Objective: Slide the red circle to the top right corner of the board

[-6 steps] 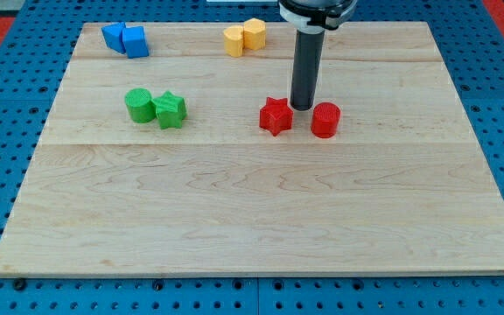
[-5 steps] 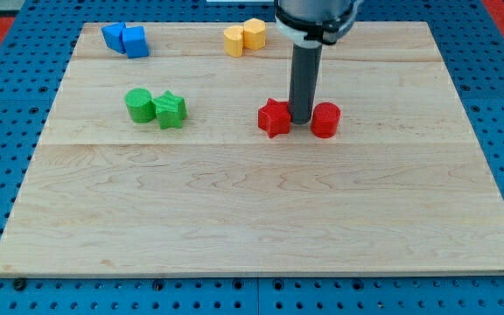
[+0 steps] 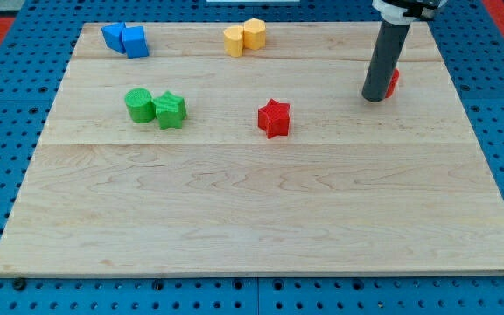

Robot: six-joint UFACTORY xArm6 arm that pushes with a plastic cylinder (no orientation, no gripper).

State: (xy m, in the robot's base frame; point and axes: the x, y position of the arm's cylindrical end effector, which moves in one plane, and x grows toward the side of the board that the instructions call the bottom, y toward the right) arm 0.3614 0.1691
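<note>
On the wooden board [image 3: 234, 210], from the view's left: two blue blocks [image 3: 125, 39] touched at the top-left corner; a green cylinder [image 3: 139, 105] touched a green star [image 3: 171, 110]; two yellow blocks [image 3: 245, 37] sat at the top edge; a red star [image 3: 274, 117] lay alone near centre. My tip [image 3: 374, 98], a bare rod grasping nothing, pressed the left side of the red circle [image 3: 393, 82], which was mostly hidden behind the rod, toward the upper right.
</note>
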